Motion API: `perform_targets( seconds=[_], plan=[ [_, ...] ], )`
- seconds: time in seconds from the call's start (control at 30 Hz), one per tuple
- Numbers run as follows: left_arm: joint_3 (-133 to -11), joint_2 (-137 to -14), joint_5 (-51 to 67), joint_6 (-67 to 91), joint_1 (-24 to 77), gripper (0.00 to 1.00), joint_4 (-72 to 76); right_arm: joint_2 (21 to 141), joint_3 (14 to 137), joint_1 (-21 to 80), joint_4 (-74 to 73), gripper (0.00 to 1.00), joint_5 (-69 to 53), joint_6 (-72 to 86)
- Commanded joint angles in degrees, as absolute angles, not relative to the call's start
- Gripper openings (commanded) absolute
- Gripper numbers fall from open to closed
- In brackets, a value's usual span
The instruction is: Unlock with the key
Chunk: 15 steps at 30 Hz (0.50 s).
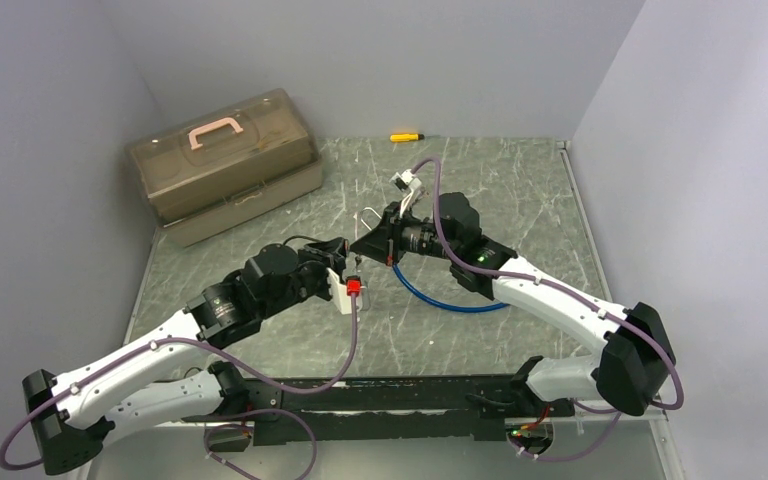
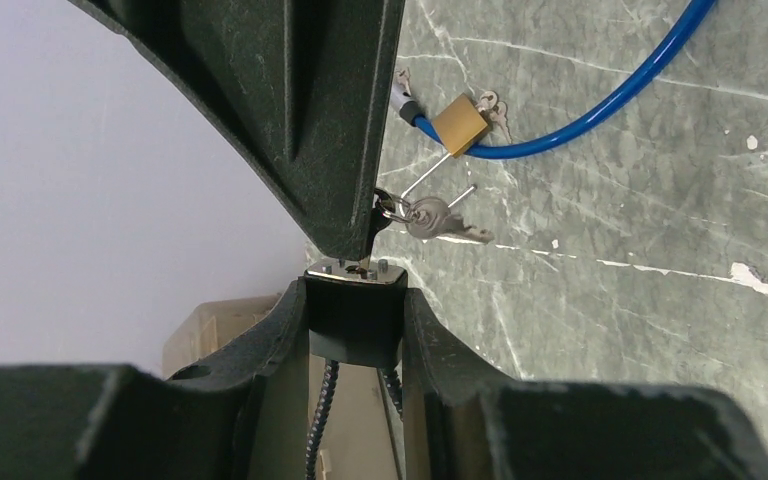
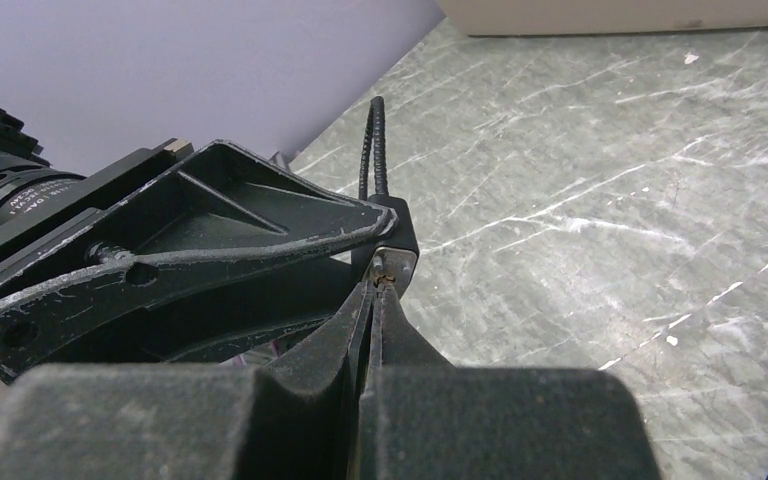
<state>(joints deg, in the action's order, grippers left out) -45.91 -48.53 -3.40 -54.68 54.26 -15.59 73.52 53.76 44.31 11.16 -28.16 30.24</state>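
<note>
My left gripper (image 2: 355, 296) is shut on a black padlock (image 2: 354, 322), its chrome keyhole face (image 2: 356, 271) turned toward the right gripper. A braided cable shackle (image 3: 372, 150) sticks out of the lock's far end. My right gripper (image 3: 377, 284) is shut on the key, whose tip sits at the keyhole (image 3: 388, 268); the key blade is mostly hidden between the fingers. Spare keys (image 2: 432, 217) dangle from a ring beside the right fingertips (image 2: 352, 235). From above, the left gripper (image 1: 347, 274) and the right gripper (image 1: 362, 250) meet above mid-table, with a red part (image 1: 355, 288) showing at the lock.
A brass padlock (image 2: 460, 123) with keys lies on the table, open beside a blue cable (image 1: 450, 303). A tan toolbox (image 1: 225, 165) with a pink handle stands at the back left. A yellow screwdriver (image 1: 405, 136) lies by the back wall.
</note>
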Motion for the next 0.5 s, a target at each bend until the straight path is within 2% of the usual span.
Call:
perform_targets(
  seconds=[0.0, 0.47],
  plan=[
    [-49.50, -49.35, 0.18, -52.87, 55.46, 0.00, -9.73, 73.91, 57.35, 45.23, 15.72, 0.00, -31.08, 32.12],
    [-53.63, -50.72, 0.18, -45.54, 55.46, 0.00, -5.88, 75.14, 56.12, 45.18, 22.23, 0.00, -31.25, 35.77]
  ],
)
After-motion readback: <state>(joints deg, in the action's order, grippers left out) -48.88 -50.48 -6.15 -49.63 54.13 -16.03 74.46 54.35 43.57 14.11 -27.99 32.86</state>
